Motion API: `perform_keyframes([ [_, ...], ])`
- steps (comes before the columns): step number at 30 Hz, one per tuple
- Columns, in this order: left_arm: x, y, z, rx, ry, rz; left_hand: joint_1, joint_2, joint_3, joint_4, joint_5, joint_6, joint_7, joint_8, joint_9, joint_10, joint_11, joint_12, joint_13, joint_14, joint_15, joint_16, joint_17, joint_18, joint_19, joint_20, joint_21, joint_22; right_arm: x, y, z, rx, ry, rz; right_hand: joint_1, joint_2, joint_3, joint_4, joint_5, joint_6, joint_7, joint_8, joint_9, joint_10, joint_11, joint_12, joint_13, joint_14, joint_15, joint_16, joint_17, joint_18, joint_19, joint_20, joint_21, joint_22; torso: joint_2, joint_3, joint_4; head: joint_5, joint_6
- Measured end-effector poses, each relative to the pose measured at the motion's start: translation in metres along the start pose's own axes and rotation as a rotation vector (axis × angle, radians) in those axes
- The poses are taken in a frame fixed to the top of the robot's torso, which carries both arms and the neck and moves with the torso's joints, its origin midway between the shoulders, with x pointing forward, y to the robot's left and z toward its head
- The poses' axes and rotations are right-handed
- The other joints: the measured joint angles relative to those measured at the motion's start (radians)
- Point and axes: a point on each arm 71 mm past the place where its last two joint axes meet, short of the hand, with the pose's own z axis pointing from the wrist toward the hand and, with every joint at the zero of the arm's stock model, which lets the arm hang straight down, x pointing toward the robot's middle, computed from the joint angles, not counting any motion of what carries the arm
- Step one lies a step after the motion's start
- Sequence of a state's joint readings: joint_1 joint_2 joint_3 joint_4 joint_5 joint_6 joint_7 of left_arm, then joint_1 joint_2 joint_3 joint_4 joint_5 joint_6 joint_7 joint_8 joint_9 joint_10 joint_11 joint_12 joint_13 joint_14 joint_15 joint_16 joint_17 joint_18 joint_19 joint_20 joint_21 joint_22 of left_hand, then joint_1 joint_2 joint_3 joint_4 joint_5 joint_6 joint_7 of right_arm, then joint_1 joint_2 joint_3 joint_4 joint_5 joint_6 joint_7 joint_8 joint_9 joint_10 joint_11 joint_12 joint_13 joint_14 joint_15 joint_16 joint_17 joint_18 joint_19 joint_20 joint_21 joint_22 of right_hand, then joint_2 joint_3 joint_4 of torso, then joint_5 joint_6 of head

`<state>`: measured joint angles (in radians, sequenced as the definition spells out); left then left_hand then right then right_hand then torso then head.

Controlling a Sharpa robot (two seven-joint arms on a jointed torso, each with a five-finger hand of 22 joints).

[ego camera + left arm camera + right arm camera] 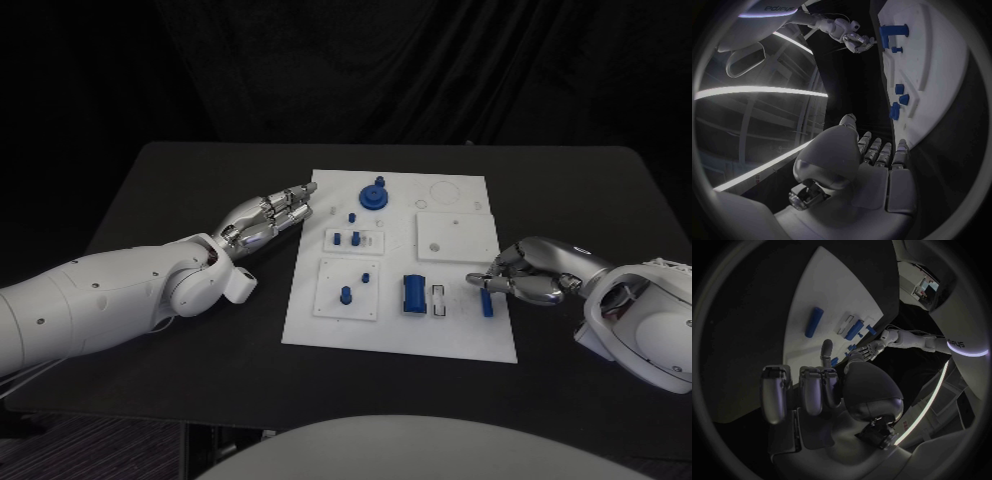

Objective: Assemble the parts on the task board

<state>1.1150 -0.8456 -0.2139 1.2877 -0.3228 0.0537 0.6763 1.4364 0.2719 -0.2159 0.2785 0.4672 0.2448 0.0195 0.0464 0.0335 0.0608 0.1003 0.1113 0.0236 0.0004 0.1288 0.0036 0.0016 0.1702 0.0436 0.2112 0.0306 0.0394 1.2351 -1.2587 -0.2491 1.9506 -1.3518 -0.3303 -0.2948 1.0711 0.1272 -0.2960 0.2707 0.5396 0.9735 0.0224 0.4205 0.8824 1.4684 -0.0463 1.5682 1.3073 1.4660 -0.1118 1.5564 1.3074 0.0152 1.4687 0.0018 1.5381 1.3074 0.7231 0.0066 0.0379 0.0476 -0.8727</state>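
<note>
1. Right hand (522, 276) sits at the task board's (332, 335) right edge, near its front right corner. Fingers are curled in and nothing is visibly gripped; right wrist view shows the fingers (811, 390) bent over the palm, empty.
2. Just beside its fingertips, a slim blue bar (488, 304) lies on the board. Head view can't settle whether they touch it; right wrist view shows the bar (814, 322) lying clear of the hand.
3. Left hand (270, 217) hovers at the board's left edge, toward the far left corner. Fingers are extended and close together, holding nothing; left wrist view shows them (879, 152) straight, pointing along the board edge.
4. Blue block (414, 294) stands left of the bar, next to a white slotted piece (438, 300).
5. Blue round knob (375, 195) sits near the board's far edge.
6. Small blue pegs (348, 239) stand mid-left; another peg (346, 294) sits on the front left square.
7. Board lies mid-table (188, 190).
</note>
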Motion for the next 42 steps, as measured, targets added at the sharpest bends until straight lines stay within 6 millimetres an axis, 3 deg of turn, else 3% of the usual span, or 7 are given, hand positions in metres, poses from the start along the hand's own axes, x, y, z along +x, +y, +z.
perform_keyframes([
  [2, 0.0, 0.0, 0.0, 0.0, -0.003, 0.002, 0.005, -0.005, 0.0, 0.0, 0.009, 0.008, -0.008, 0.0, 0.0, 0.0, 0.0, 0.001, 0.0, -0.001, -0.009, 0.0, 0.0, 0.0, 0.0, 0.0, 0.0, 0.0, -0.001, -0.004, -0.001, 0.023, -0.006, -0.003, 0.058, -0.019, 0.012, -0.026, 0.029, 0.002, -0.002, -0.012, -0.008, 0.0, 0.0, 0.0, 0.0, 0.0, 0.0, 0.0, 0.0, 0.0, 0.0, 0.0, 0.0, 0.0, 0.0, -0.0002, 0.0001, 0.0, 0.0],
  [7, 0.002, -0.001, 0.001, 0.003, -0.015, 0.012, 0.015, -0.015, 0.004, 0.004, 0.034, 0.039, -0.006, 0.009, 0.004, 0.011, -0.033, 0.023, 0.004, 0.0, -0.047, 0.0, 0.0, 0.0, 0.0, -0.018, 0.0, 0.0, -0.004, -0.013, -0.005, 0.083, -0.019, -0.026, 0.104, -0.034, 0.024, -0.043, 0.032, 0.012, -0.002, -0.025, -0.018, 0.0, 0.0, 0.0, 0.0, 0.0, 0.0, 0.0, 0.0, 0.0, 0.0, 0.0, 0.0, 0.0, 0.0, -0.0002, 0.0015, -0.001, 0.0],
  [12, 0.001, -0.001, 0.001, 0.003, -0.03, 0.024, 0.015, -0.015, 0.004, 0.004, 0.038, 0.04, -0.007, 0.009, 0.004, 0.007, -0.036, 0.023, 0.004, 0.0, -0.047, 0.0, 0.0, 0.0, 0.0, -0.018, 0.0, -0.002, -0.005, -0.017, -0.006, 0.136, -0.031, -0.066, 0.127, -0.056, 0.026, -0.053, 0.032, 0.032, -0.01, -0.013, -0.004, 0.0, 0.0, 0.0, 0.0, 0.0, 0.0, -0.007, 0.0, 0.0, 0.0, 0.0, 0.0, 0.0, 0.0, -0.0003, 0.0018, -0.005, 0.0],
  [24, 0.001, 0.0, 0.001, 0.003, -0.041, 0.032, 0.019, -0.011, 0.004, 0.004, 0.038, 0.04, -0.007, 0.009, 0.003, 0.007, -0.036, 0.023, 0.003, 0.0, -0.047, 0.0, -0.001, 0.0, 0.0, -0.018, 0.0, -0.002, -0.001, -0.014, 0.0, 0.194, -0.013, -0.148, 0.14, -0.053, 0.036, -0.048, 0.032, 0.035, -0.014, 0.0, 0.026, -0.004, -0.004, 0.0, 0.0, 0.0, -0.007, -0.007, 0.0, 0.0, -0.004, -0.004, 0.0, 0.0, -0.001, -0.0011, 0.0034, -0.009, 0.0],
  [30, 0.001, 0.0, 0.001, 0.003, -0.04, 0.032, 0.019, -0.011, 0.004, 0.004, 0.038, 0.04, -0.007, 0.009, 0.003, 0.011, -0.033, 0.028, 0.003, 0.0, -0.047, 0.0, -0.001, 0.0, 0.0, -0.018, 0.0, -0.002, 0.003, -0.011, 0.003, 0.2, 0.005, -0.17, 0.134, -0.059, 0.049, -0.012, 0.032, 0.032, -0.018, 0.007, 0.045, -0.004, -0.004, 0.0, 0.0, 0.0, -0.007, -0.007, 0.0, 0.001, 0.0, -0.007, 0.0, 0.0, 0.0, -0.0011, 0.0022, -0.007, 0.0],
  [35, 0.001, 0.001, 0.001, 0.002, -0.041, 0.032, 0.019, -0.011, 0.004, 0.004, 0.038, 0.04, -0.007, 0.009, 0.003, 0.007, -0.029, 0.028, 0.003, 0.0, -0.047, 0.0, -0.001, 0.0, 0.0, -0.018, 0.0, -0.002, 0.004, -0.009, 0.004, 0.199, 0.013, -0.18, 0.1, -0.066, 0.054, 0.016, 0.032, 0.022, -0.009, 0.009, 0.052, -0.004, -0.004, 0.0, 0.0, 0.0, -0.007, -0.01, 0.0, 0.001, 0.0, -0.007, -0.005, 0.0, 0.0, -0.0007, 0.0021, -0.009, 0.0],
  [42, 0.001, 0.001, 0.001, 0.001, -0.041, 0.032, 0.019, -0.011, 0.004, 0.004, 0.038, 0.04, -0.007, 0.009, 0.003, 0.01, -0.026, 0.028, 0.004, 0.0, -0.047, 0.0, 0.0, 0.0, 0.0, -0.018, 0.0, -0.002, 0.006, -0.005, 0.002, 0.19, 0.019, -0.183, 0.031, -0.077, 0.065, 0.022, 0.032, 0.01, 0.004, -0.051, 0.004, -0.002, 0.005, 0.0, 0.0, 0.0, -0.007, -0.011, 0.0, 0.001, 0.0, -0.007, -0.005, 0.0, 0.0, 0.0005, 0.002, -0.008, 0.0],
])
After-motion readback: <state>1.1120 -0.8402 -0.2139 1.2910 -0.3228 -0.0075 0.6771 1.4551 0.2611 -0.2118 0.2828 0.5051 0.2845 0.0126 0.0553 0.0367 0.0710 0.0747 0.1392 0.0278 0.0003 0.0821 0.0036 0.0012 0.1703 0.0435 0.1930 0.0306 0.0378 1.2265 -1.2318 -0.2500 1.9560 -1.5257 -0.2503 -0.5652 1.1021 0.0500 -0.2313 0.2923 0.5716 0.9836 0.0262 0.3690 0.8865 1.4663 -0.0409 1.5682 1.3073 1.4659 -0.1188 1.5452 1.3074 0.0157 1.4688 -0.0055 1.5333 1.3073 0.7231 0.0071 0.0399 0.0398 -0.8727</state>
